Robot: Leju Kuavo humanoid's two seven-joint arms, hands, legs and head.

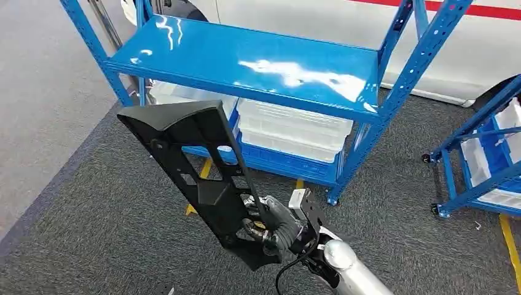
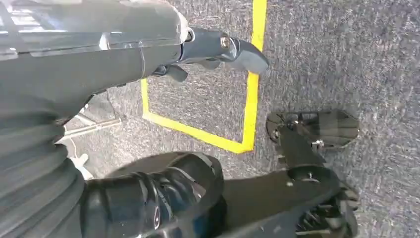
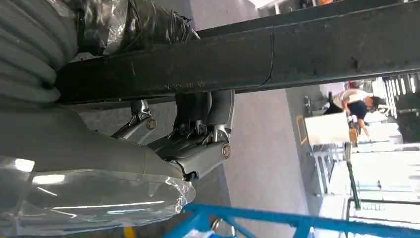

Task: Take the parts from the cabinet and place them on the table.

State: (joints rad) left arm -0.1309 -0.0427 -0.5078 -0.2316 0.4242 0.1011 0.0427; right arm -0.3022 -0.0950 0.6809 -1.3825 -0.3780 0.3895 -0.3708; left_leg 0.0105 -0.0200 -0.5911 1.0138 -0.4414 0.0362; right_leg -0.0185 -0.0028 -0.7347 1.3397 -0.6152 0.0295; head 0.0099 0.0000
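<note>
The right hand (image 1: pixel 270 230) grips the lower end of a long black plastic panel (image 1: pixel 196 166), which slants up from the hand, raised in front of the blue shelf rack (image 1: pixel 258 64). The left hand (image 2: pixel 218 49) hangs over grey carpet, fingers loose, holding nothing

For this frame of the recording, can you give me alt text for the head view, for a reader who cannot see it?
The robot's right hand holds a long black plastic part by its lower end, tilted up and to the left above grey carpet. Behind it stands a blue metal rack with a bare glossy top shelf and white bins on the shelf below.
</note>
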